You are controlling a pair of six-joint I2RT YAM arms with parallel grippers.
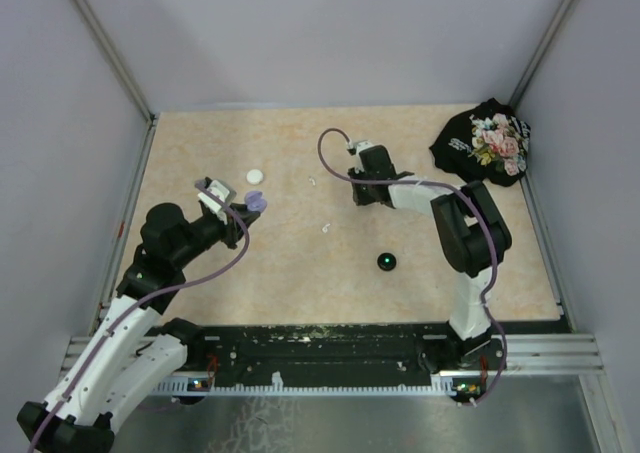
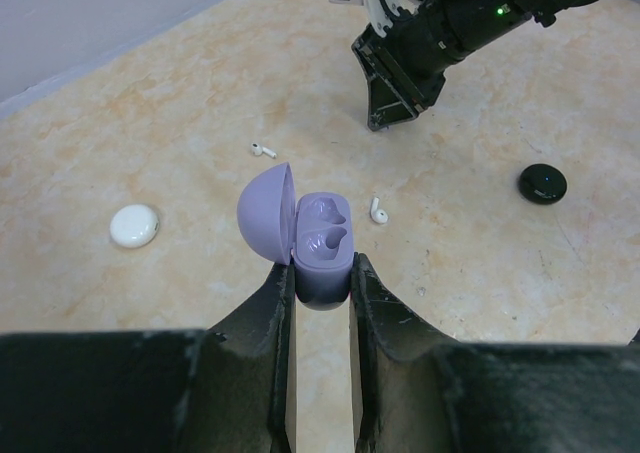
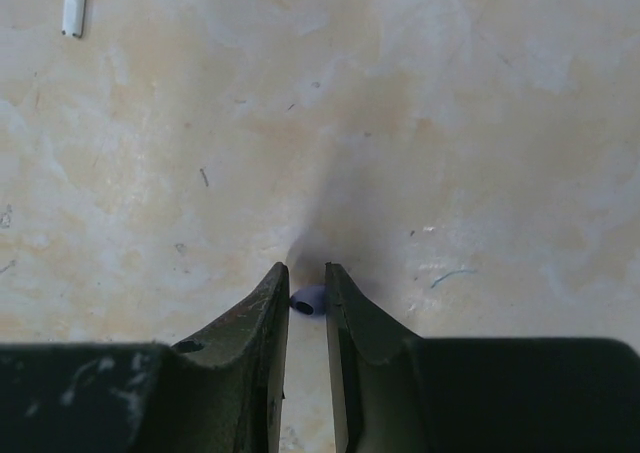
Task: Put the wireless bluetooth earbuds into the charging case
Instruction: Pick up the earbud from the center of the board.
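The purple earbud (image 3: 308,301) lies on the table (image 1: 300,293) in the narrow gap between the fingertips of the right gripper (image 3: 305,273), which is slightly open around it. Only a sliver of the bud shows, so how squarely it sits between them is hard to tell. The gripper points down at the table at a slant, which suits picking up so small a piece lying flat. Well off to the left, the purple case (image 2: 322,243) is clamped by its base in the left gripper (image 2: 321,268). Its lid (image 2: 266,213) is swung open to one side and its two hollows face up, both apparently empty. Held that way, the case offers a steady, open target, and the mouth faces the side from which the other arm would arrive. So the step in hand looks like the pick, with the carry and the seating not yet done. Two white earbuds (image 2: 263,150) (image 2: 378,211) lie loose on the table between the two grippers, both of them well away from the open case. A closed white case (image 2: 134,225) sits on the far side of the purple one, and a closed black case (image 2: 542,183) lies nearer the right arm. A dark flowered cloth (image 1: 490,143) is bunched in the far right corner, well apart from the work.
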